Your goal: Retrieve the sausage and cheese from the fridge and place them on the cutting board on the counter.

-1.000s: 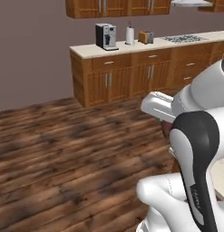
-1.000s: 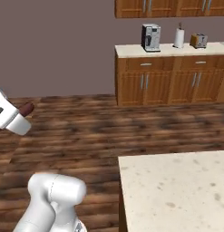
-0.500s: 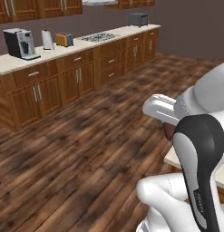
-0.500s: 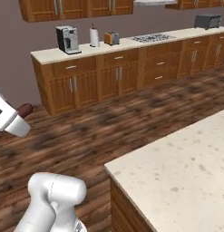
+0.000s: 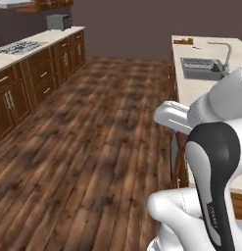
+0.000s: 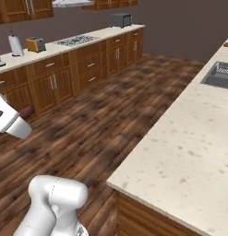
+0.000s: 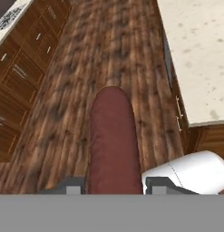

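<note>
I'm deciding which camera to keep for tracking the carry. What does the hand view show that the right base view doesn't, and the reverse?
Hand view alone: the full length of the sausage, clamped by the tool. Right base view alone: the sink, toaster, paper towel roll and microwave. Shared: the beige speckled counter, wood floor, brown cabinets, cooktop.

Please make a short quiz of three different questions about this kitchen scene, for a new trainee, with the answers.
1. True or false: the gripper is shut on the dark reddish-brown cylindrical sausage.
2. Multiple choice: what is set into the beige speckled stone counter? A) a grey sink B) a fridge C) a window
3. Fill in: below the sausage in the hand view lies the dark wooden ____.

Key: 1 true; 2 A; 3 floor.
</note>
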Available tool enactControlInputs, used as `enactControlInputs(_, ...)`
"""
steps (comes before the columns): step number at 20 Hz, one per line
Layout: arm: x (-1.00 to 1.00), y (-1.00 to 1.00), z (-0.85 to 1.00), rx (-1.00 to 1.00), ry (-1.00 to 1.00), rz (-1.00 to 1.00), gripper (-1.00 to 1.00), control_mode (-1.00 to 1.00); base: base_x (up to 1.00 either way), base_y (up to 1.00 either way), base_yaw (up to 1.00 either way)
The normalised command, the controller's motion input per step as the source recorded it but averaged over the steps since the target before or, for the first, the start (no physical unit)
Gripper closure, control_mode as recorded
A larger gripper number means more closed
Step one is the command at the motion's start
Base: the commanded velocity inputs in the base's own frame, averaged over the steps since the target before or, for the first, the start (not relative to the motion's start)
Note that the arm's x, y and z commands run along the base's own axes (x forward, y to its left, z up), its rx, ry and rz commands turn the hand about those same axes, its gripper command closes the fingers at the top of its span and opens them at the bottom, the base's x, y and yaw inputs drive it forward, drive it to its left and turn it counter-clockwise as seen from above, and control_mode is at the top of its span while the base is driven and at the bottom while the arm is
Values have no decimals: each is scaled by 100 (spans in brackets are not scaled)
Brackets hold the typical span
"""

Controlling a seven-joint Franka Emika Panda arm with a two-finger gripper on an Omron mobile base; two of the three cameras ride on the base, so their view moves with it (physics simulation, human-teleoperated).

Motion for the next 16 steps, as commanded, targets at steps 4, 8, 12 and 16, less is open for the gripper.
enactControlInputs(4,0,0,0,0,0,0,100,100,79,100,-53)
enactControlInputs(8,0,0,0,0,0,0,100,100,98,97,-50)
enactControlInputs(12,0,0,0,0,0,0,100,100,100,74,-38)
enactControlInputs(16,0,0,0,0,0,0,100,100,100,73,-35)
